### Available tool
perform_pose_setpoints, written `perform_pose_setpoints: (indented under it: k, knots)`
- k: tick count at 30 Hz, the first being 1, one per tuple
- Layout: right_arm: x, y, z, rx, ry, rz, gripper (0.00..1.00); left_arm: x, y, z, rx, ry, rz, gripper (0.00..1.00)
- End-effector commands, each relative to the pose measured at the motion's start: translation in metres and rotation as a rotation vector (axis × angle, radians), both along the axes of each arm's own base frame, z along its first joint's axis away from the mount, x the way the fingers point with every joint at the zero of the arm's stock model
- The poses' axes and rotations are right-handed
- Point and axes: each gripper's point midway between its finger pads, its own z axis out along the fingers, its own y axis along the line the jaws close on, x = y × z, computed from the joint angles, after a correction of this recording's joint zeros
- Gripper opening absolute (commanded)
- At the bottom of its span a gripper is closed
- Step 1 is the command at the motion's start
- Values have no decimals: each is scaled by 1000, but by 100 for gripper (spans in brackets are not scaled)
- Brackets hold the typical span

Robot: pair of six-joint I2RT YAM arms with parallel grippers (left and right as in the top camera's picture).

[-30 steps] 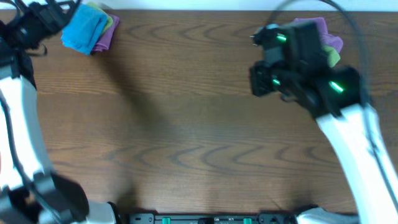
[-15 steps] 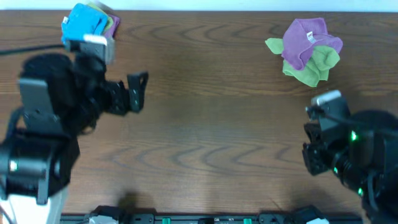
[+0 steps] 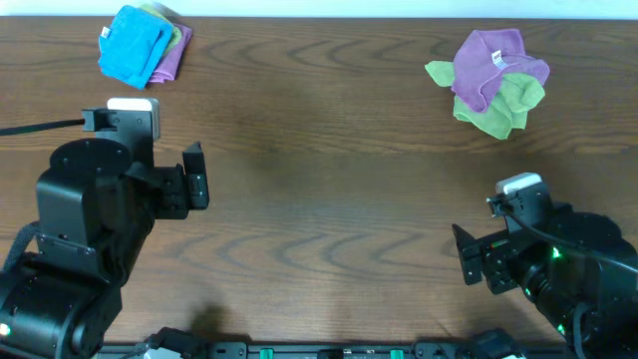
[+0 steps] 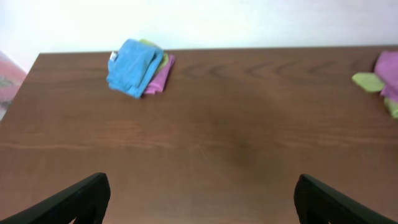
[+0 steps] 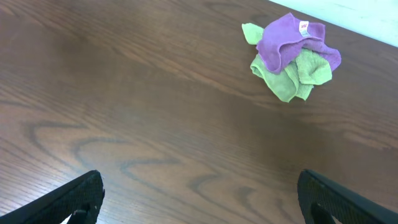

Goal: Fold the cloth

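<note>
The blue cloth (image 3: 133, 47) lies folded at the table's far left corner, on top of a small stack; in the left wrist view the cloth (image 4: 132, 67) shows a small white tag at its left edge. My left gripper (image 3: 196, 178) hovers well in front of it, open and holding nothing (image 4: 201, 193). On the right, near the front edge, my right gripper (image 3: 467, 259) is also open and holds nothing (image 5: 200, 193). Both are far from the cloth.
Folded purple and lime-green pieces (image 3: 172, 55) stick out from under the blue cloth. A crumpled purple cloth (image 3: 488, 62) lies over a lime-green cloth (image 3: 503, 110) at the far right, also in the right wrist view (image 5: 286, 43). Brown wooden tabletop (image 3: 319, 199).
Both arms have pulled back from the far corners toward the near edge. The right arm left the purple and green heap; the left arm left the blue stack.
</note>
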Motion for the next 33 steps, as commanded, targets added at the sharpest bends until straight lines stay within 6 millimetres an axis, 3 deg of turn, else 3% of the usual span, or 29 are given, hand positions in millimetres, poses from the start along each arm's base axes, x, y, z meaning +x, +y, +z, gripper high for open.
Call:
perform_pose_setpoints:
  k: [1, 12, 19, 22, 27, 33]
  knots:
    - [-1, -2, -1, -16, -1, 0, 99, -3, 4, -5, 16, 19, 21, 96]
    - [-1, -2, -1, -16, -1, 0, 99, -17, 14, -12, 28, 59, 43, 96]
    - [-1, -2, -1, -16, -1, 0, 99, -67, 53, 23, -41, -137, 179, 95]
    - [-1, -2, -1, -15, -1, 0, 99, -75, 61, 25, 15, -242, 172, 95]
    - [-1, -2, -1, -16, -1, 0, 99, -59, 69, -17, 15, -325, 197, 96]
    - [-1, -2, -1, -16, -1, 0, 99, -34, 64, -101, -84, -358, 179, 95]
